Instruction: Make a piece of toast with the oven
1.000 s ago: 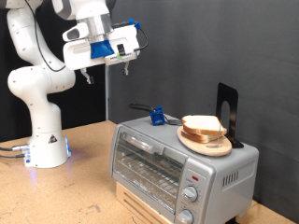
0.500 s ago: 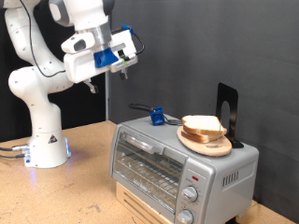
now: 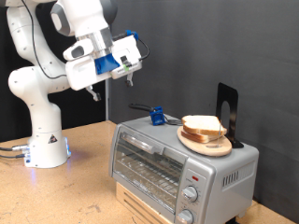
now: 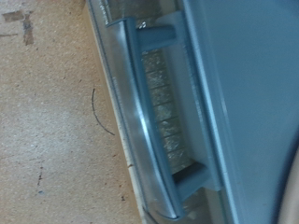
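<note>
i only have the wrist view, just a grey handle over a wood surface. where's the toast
Observer: The two slices of toast lie on a round wooden plate on top of the oven, toward the exterior view's right.
Operator: is the door open
Observer: No, the oven's glass door is shut; the handle you see is its handle.
Operator: where's the hand
Observer: The hand is high above the table, toward the exterior view's left of the oven, touching nothing.
</note>
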Controlling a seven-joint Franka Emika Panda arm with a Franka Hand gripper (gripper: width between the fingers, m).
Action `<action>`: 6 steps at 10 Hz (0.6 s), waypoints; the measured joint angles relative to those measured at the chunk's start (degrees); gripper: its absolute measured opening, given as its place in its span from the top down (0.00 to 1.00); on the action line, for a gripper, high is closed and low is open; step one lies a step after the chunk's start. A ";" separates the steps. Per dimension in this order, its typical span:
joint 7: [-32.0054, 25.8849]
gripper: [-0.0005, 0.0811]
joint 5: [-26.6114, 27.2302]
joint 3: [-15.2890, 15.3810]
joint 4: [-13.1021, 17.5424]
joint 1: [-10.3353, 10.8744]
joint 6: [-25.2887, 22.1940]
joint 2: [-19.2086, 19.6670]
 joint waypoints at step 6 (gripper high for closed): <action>-0.70 0.00 -1.83 0.05 -2.11 -0.80 4.62 3.68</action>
